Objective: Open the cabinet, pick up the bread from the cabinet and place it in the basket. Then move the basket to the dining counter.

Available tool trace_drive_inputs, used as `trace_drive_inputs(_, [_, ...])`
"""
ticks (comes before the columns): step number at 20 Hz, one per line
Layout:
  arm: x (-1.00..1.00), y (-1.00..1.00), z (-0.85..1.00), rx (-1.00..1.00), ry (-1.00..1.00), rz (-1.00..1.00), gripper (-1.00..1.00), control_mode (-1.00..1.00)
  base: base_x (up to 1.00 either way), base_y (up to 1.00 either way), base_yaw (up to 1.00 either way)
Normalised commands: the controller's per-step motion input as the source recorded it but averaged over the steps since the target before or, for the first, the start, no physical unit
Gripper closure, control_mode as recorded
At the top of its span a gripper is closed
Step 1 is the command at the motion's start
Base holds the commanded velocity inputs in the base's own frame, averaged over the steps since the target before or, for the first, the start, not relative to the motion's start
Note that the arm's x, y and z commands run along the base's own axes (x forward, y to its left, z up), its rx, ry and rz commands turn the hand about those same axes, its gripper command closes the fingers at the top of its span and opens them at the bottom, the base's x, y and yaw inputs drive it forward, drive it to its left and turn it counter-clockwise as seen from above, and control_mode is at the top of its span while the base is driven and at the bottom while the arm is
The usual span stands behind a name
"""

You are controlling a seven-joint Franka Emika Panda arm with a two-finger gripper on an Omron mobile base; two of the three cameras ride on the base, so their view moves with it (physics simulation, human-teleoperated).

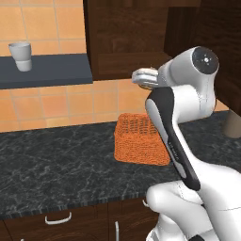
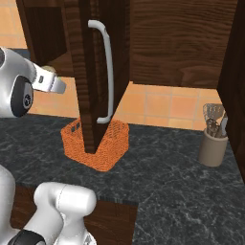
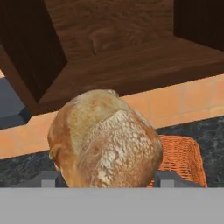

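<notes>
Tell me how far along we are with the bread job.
Done: the cabinet door stands open. In hand: the gripper holds the bread outside the cabinet, above the counter. Left: drop it in the basket, which sits on the black counter, then carry that to the dining counter.

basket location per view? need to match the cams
Left base view: basket centre, on the black counter, right edge behind the arm.
Right base view: basket left of centre, partly behind the open cabinet door.
Hand view: basket lower right, behind the bread.
Shared landmark: the black counter.
</notes>
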Motion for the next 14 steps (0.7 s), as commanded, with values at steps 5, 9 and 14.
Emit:
trace_drive_inputs(5, [-0.52, -0.07, -0.96, 0.0, 0.27, -0.12, 1.0, -1.0, 0.0, 0.0, 0.0])
trace_drive_inputs(9, [0.34, -0.11, -1.0, 0.0, 0.11, -0.07, 1.0, -1.0, 0.0, 0.0, 0.0])
trace_drive_inputs(14, [0.66, -0.04, -1.0, 0.0, 0.02, -0.11, 1.0, -1.0, 0.0, 0.0, 0.0])
